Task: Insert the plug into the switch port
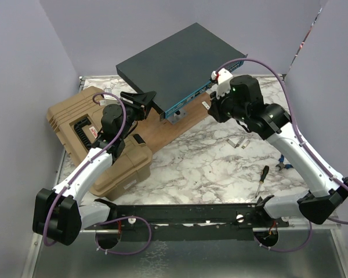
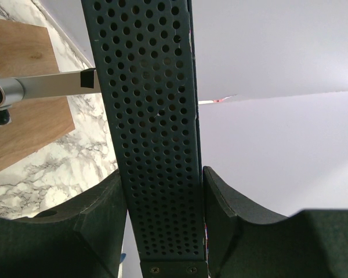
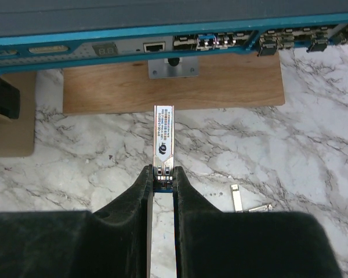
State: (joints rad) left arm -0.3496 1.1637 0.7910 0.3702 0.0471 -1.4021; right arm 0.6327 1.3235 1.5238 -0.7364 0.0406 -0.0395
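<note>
1. The right fingers (image 3: 140,197) are closed to a narrow gap on the rear end of the plug (image 3: 164,136). It is a slim silver transceiver module with a printed label, and most of its length sticks out ahead of the fingertips.
2. The plug points at the front of the switch (image 3: 104,14) but is apart from it. Its tip is level with the near edge of a wooden board (image 3: 232,81) on the marble tabletop (image 3: 290,150).
3. The ports (image 3: 220,40) sit in the teal-blue face, slightly right of the plug's line.
4. The left fingers (image 2: 95,220), about half spread, clamp the switch at its perforated side wall, one finger on the top and one on the bottom.
5. A tan ribbed case (image 1: 69,119) lies just left of the switch.
</note>
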